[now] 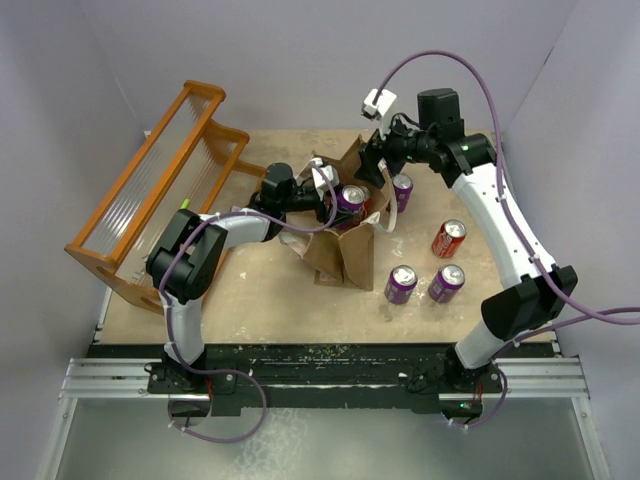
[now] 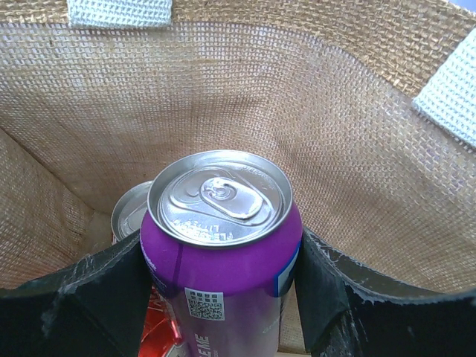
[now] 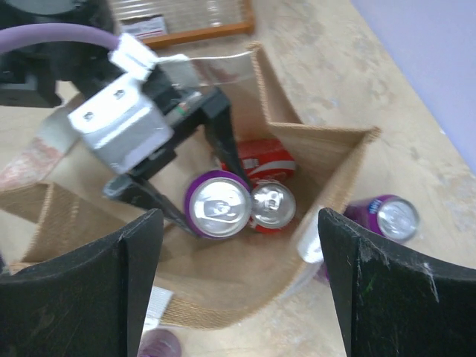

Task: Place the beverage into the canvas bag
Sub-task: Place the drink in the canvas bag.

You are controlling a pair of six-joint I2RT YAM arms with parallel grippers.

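Left wrist: left end effector clamps purple can; right end effector spread wide.

This is a robotics lab cell. Plain lilac panels enclose the counter; two cabled arms stand on a rail at its near edge.

The purple can stands upright, pressed on both sides by the black fingers of the left gripper, inside the woven tan bag. A red can stands just beside it. White handle straps cross the bag's upper edge.
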